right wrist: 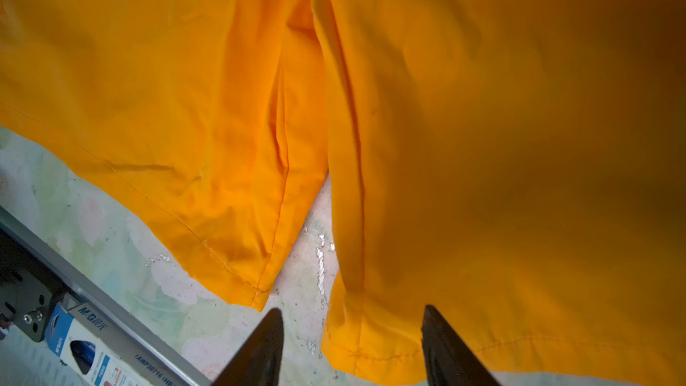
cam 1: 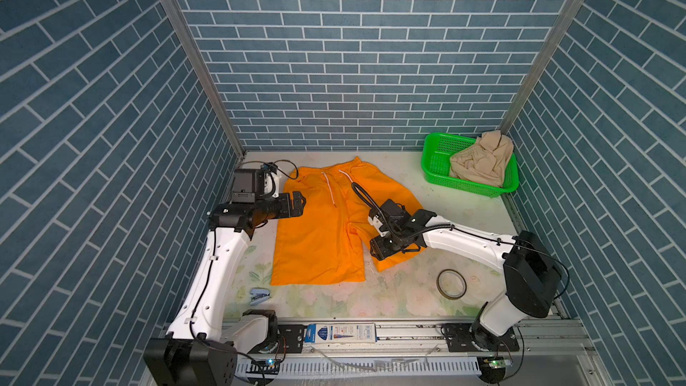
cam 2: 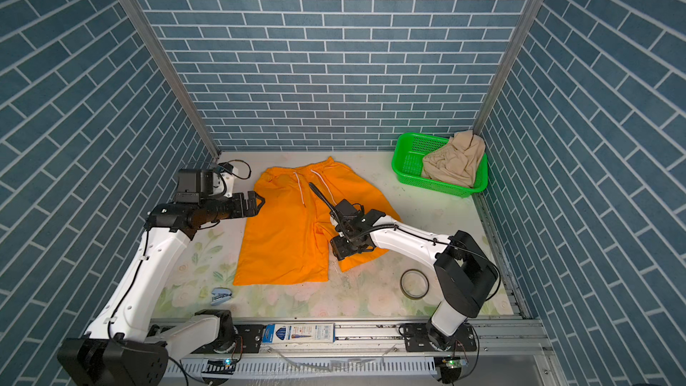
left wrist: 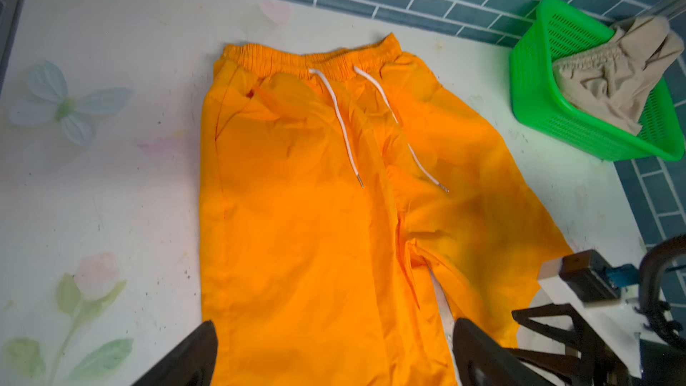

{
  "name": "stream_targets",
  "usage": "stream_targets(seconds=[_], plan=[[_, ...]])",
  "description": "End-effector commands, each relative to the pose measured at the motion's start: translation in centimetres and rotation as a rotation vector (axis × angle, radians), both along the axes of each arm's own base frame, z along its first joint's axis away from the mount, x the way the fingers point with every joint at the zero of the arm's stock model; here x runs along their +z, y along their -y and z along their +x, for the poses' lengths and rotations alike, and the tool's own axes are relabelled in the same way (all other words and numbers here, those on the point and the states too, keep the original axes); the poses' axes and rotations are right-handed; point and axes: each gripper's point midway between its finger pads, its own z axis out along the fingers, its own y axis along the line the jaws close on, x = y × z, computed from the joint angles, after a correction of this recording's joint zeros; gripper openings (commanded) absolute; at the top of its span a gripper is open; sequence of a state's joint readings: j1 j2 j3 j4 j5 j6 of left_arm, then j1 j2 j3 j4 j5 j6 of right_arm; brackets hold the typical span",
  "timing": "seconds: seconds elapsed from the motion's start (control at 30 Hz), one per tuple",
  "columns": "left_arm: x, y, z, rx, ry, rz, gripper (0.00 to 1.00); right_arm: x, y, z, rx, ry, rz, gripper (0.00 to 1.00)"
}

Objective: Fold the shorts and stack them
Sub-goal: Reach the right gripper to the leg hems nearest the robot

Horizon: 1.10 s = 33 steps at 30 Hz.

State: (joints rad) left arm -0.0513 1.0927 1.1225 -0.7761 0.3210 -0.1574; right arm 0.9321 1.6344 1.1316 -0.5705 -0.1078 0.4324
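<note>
My left end effector (left wrist: 334, 350) is released, jaws wide with nothing between them, hovering at the left edge of the orange shorts (cam 1: 319, 224). My right end effector (right wrist: 352, 328) is low over the near hem of the right leg, beside the gap between the legs. Its jaws stand apart and, as far as I can see, pinch no cloth.

The orange shorts lie mostly spread flat at the middle of the counter (cam 1: 408, 291), waistband far, legs near, white drawstring (left wrist: 345, 135) trailing down the front. I judge the spreading not yet done and the first fold not yet begun. Next I need a grip on the right leg's hem to straighten that leg before the first fold.

The beige shorts (cam 1: 479, 165) sit crumpled in the green basket (cam 1: 434, 165) at the far right corner, unfolded.

The counter is floral-printed, with a tape ring (cam 1: 451, 284) near right and a small blue stapler (cam 1: 258, 297) near left. Blue brick-patterned walls (cam 1: 352, 50) enclose three sides.
</note>
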Motion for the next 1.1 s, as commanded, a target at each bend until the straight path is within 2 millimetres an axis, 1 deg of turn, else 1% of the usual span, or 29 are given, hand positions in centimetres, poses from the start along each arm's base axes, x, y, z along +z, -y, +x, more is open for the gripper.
stream_targets(seconds=[0.0, 0.1, 0.2, 0.33, 0.5, 0.57, 0.63, 0.7, 0.77, 0.83, 0.93, 0.97, 1.0, 1.03, 1.07], plan=[[-0.6, 0.3, -2.2, -0.051, -0.009, 0.017, 1.0, -1.8, -1.2, -0.2, -0.086, -0.017, -0.015, 0.61], [-0.8, 0.2, -2.5, -0.065, -0.003, 0.035, 1.0, -3.2, -2.2, -0.8, -0.105, -0.024, -0.052, 0.62], [-0.5, -0.1, -2.4, -0.061, 0.019, 0.054, 1.0, -4.2, -2.8, -1.5, -0.132, -0.028, -0.102, 0.62], [-0.4, 0.0, -2.7, -0.08, 0.02, 0.064, 1.0, -4.5, -4.0, -1.9, -0.164, -0.01, -0.081, 0.62], [-0.9, -0.2, -2.7, -0.066, 0.01, 0.067, 1.0, -4.8, -6.0, -2.7, -0.132, -0.017, -0.027, 0.62], [-1.2, -0.7, -2.5, -0.037, 0.007, 0.088, 1.0, -5.3, -5.8, -2.9, -0.13, -0.023, -0.049, 0.62], [-1.3, -1.2, -2.1, -0.01, -0.004, 0.106, 1.0, -6.4, -4.5, -3.2, -0.146, -0.024, -0.115, 0.62], [-1.1, -1.4, -1.6, 0.0, -0.002, 0.113, 1.0, -7.2, -3.0, -3.3, -0.163, -0.024, -0.179, 0.6], [-0.6, -1.4, -0.6, 0.012, 0.003, 0.106, 1.0, -7.8, -1.3, -3.7, -0.177, -0.015, -0.229, 0.54], [0.2, -1.0, 0.6, 0.011, 0.023, 0.082, 1.0, -7.9, -0.2, -3.8, -0.186, 0.0, -0.237, 0.44], [0.9, -0.4, 3.0, 0.013, 0.05, 0.04, 1.0, -7.7, 1.1, -3.6, -0.199, 0.023, -0.246, 0.22], [0.9, -0.2, 3.8, 0.014, 0.051, 0.031, 1.0, -7.7, 1.8, -3.5, -0.206, 0.023, -0.254, 0.12], [0.9, -0.1, 4.4, 0.008, 0.054, 0.03, 1.0, -7.6, 2.2, -3.3, -0.214, 0.021, -0.25, 0.04], [0.7, 0.0, 5.2, 0.001, 0.052, 0.035, 1.0, -7.6, 2.6, -3.1, -0.221, 0.016, -0.244, 0.0], [0.4, -0.2, 5.9, 0.008, 0.05, 0.042, 1.0, -7.6, 2.9, -3.1, -0.229, 0.006, -0.229, 0.0]])
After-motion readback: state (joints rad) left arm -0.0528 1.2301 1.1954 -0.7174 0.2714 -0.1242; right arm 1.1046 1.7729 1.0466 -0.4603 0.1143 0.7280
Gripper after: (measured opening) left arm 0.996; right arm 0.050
